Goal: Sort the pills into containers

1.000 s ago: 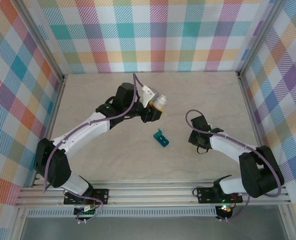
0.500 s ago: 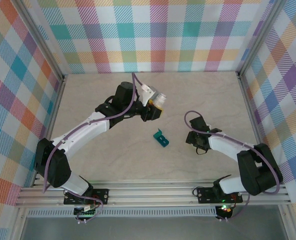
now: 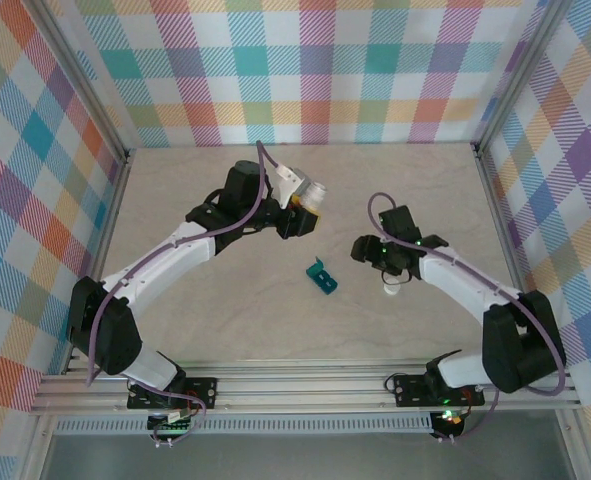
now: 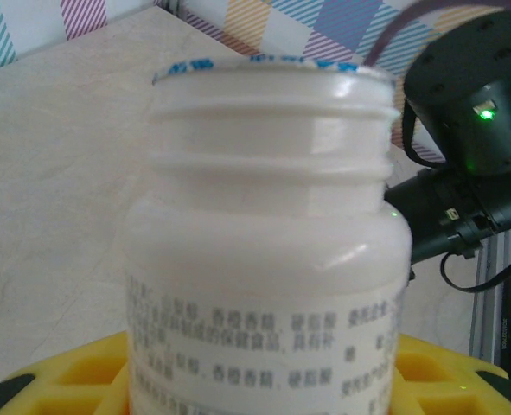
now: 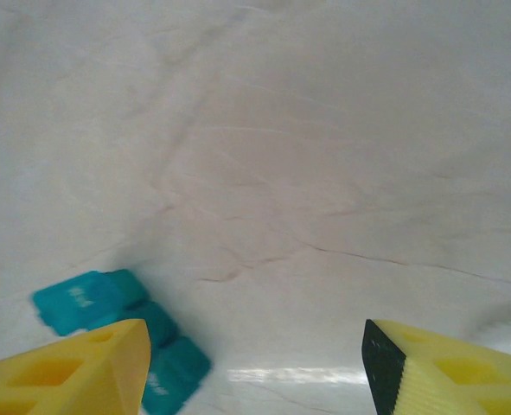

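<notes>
- The left gripper (image 3: 303, 214) sits at about 11 o'clock on the table (image 3: 225, 320) in the overhead view. It is clamped around a white bottle (image 4: 264, 259), with yellow fingers (image 4: 60, 380) on both sides of its lower body. The bottle's threaded neck is bare, with no cap on it, and its mouth points to about 1 o'clock, away from the arm.
- The teal pill box (image 3: 322, 277) lies near the middle of the table, between the two arms. From the bottle it is at roughly 6 o'clock and a little apart. Its long axis runs from about 10 to 4 o'clock. The 10 o'clock end looks raised, perhaps an open lid, but this is too small to be sure.
- The right gripper (image 3: 365, 248) is spread wide with nothing between its fingers (image 5: 73, 367). The pill box lies at about 8 o'clock from it, and in the wrist view it shows just off the lower-left finger.
- I judge the right gripper to be slightly nearer the box. The pour depends on bringing the bottle's mouth down over the box.
- A small white cap (image 3: 392, 291), likely the bottle's, rests on the table at about 5 o'clock from the right gripper.
</notes>
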{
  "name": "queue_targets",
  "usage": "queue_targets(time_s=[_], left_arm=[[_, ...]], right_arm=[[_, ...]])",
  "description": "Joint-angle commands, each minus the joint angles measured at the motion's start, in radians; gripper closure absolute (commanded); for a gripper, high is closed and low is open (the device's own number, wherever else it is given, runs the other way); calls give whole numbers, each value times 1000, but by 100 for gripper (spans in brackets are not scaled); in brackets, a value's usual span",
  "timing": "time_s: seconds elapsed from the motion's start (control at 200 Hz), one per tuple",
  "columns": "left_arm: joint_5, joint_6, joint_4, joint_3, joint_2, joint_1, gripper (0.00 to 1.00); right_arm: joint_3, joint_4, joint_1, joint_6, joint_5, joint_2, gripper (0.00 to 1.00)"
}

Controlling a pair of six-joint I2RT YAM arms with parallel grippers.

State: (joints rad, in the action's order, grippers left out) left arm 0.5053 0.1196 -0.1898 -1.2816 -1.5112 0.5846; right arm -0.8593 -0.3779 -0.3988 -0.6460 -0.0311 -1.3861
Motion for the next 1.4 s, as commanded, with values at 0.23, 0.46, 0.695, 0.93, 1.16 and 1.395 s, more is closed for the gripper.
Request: queue_targets(time_s=[0.23, 0.46, 0.695, 0.93, 1.16, 1.395], left_arm=[[-39, -13, 1, 81, 128, -16, 100], [-82, -24, 8, 158, 200, -16, 100], [-102, -29, 14, 202, 212, -17, 100], [-108, -35, 36, 220, 200, -17, 100], [-107, -42, 49, 231, 195, -17, 100], [-111, -53, 56, 248, 195, -17, 100]], right_arm=[[-209, 92, -4, -14, -303, -289, 38], [-265, 171, -7, -52, -416, -433, 39], [-277, 240, -13, -68, -497, -519, 40], [-299, 277, -31, -78, -573, -572, 40], [-325, 284, -57, -81, -619, -608, 40], [-333, 314, -69, -104, -666, -635, 41]])
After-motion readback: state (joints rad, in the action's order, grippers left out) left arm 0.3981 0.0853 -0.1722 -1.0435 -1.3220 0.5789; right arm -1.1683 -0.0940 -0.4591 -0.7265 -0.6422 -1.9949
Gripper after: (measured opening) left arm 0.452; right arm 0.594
